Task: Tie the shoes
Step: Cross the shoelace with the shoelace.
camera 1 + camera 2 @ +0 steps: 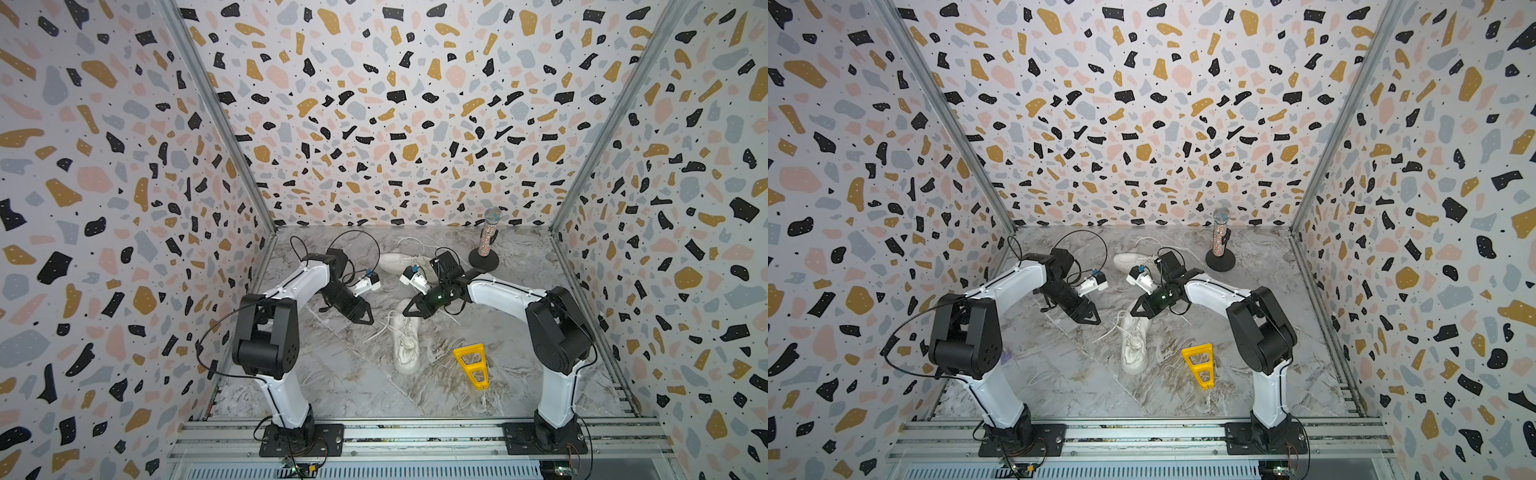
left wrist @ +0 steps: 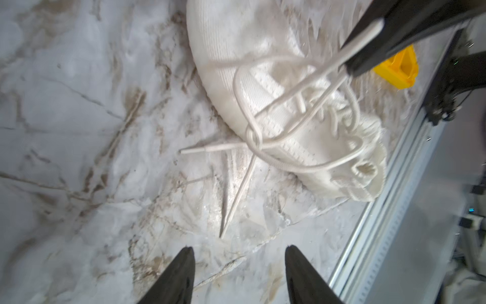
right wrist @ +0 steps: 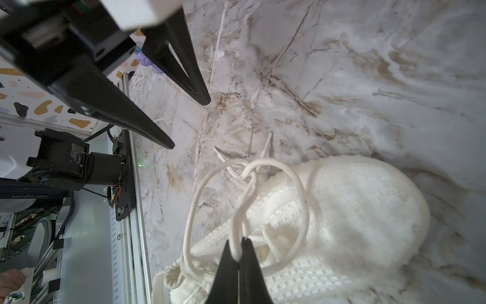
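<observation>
Lace (image 3: 307, 210) in right gripper's (image 3: 238, 240) pinch

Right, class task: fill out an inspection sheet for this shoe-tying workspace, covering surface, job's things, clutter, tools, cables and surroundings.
Surface: marble-patterned tabletop, brown veining.
Job's things: near shoe, its lace loosely crossed, no bow; far shoe, lace trailing loose.
Clutter: yellow triangular frame; microphone on a round black stand.
Tools: left tool open, empty, beside the near shoe; right tool shut on a lace loop.
Cables: black cables looping off the left arm.
Surroundings: terrazzo-patterned walls; metal rail in front.
</observation>
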